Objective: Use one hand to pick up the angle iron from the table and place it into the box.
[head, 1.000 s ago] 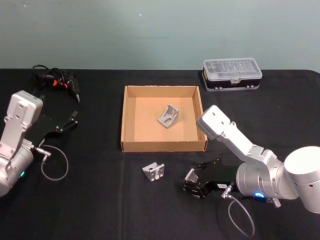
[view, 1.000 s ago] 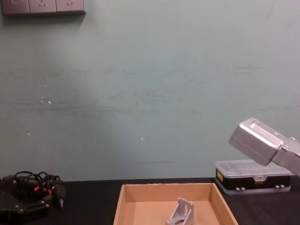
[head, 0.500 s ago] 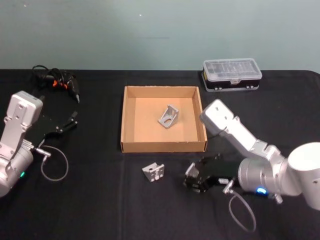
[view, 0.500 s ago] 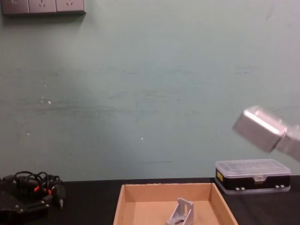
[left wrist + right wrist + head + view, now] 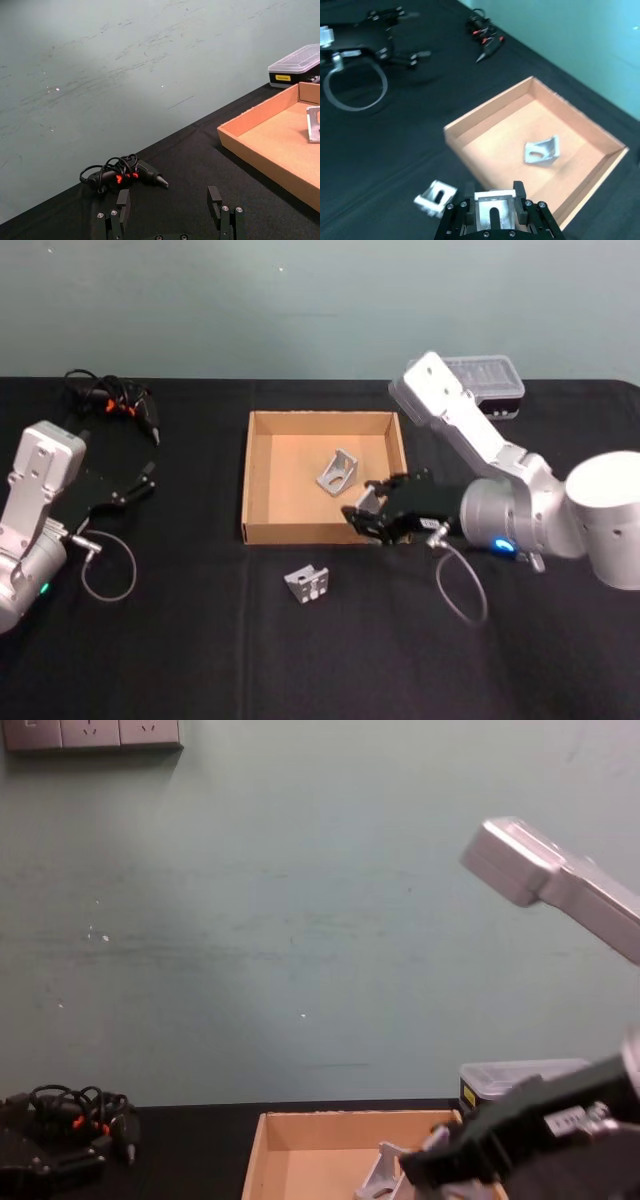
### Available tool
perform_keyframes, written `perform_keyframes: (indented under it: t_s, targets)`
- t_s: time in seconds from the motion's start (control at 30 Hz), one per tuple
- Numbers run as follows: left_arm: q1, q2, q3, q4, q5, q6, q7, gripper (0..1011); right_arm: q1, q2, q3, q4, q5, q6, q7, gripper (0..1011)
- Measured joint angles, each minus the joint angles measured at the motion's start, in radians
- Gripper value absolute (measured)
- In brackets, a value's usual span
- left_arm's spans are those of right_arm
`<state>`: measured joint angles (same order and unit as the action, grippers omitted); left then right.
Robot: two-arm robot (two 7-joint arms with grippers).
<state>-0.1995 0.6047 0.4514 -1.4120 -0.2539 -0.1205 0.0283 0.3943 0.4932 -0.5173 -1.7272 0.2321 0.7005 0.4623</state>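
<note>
Fingers of the right pincer (image 5: 362, 506) are clamped on the first angle iron (image 5: 494, 212); this pincer hangs above the near wall of the box (image 5: 322, 533), toward its 5 o'clock corner; the clamped piece turns its slotted face to the wrist camera, slot running along the fingers; a second angle iron (image 5: 338, 473) leans inside the box, long axis from 7 to 1 o'clock; a third angle iron (image 5: 307, 583) lies on the desk (image 5: 200, 640) at 6 o'clock of the box, slotted face up; the left pincer (image 5: 169, 199) sits parked at 9 o'clock, fingers apart.
</note>
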Motion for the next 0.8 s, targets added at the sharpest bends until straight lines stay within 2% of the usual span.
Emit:
perform_keyframes:
  t_s: [0.3,0.57,0.6,0.8]
  targets:
    - [0.000,0.000,0.000,0.000,0.000,0.000,0.000,1011,0.082,-0.081,0.008,0.135,-0.032,-0.008,-0.036,453]
    - [0.000,0.000,0.000,0.000,0.000,0.000,0.000,1011,0.158,-0.157,0.034,0.314,-0.068,-0.030,-0.078,453]
    - [0.000,0.000,0.000,0.000,0.000,0.000,0.000,1011,0.158,-0.157,0.034,0.314,-0.068,-0.030,-0.078,453]
    - [0.000,0.000,0.000,0.000,0.000,0.000,0.000,1011,0.208,-0.197,0.027,0.417,-0.101,-0.060,-0.089,453]
